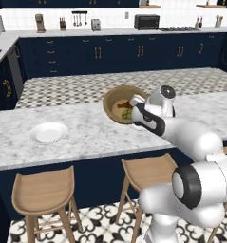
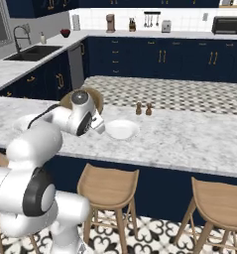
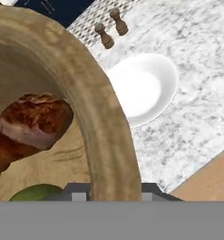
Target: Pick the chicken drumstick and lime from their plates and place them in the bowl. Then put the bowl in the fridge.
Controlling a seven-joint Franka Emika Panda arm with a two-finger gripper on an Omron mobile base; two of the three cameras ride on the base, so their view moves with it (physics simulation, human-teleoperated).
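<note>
While the white arm leans out over the marble island (image 1: 86,133), its own wrist blocks a good part of the bowl (image 1: 116,100) in the left base view, so just the far and left portion of the rim and a slice of the inside come through. In the right base view the bowl (image 2: 97,99) is nearly all hidden behind the hand, only a brown arc peeking out.

In the hand view the bowl's wall (image 3: 104,126) rises straight between the 2 finger tips, and the gripper (image 3: 108,191) is wide open astride that rim, 1 finger inside, 1 outside. The tips are cut off low in the view, so the exact contact is hard to read.

Inside the bowl lies the chicken drumstick (image 3: 31,129), thick end up, its bone end running off the left edge of the view. The lime (image 3: 36,192) is just a green sliver at the bottom, mostly cut off; in the left base view it is a small green spot (image 1: 126,114) beside the gripper.

1 white plate (image 3: 144,89) sits just right of the bowl, 2 small brown shakers (image 3: 111,28) beyond it. A second plate (image 1: 48,132) lies well apart to the left. Wooden stools (image 1: 43,192) stand along the near side.
</note>
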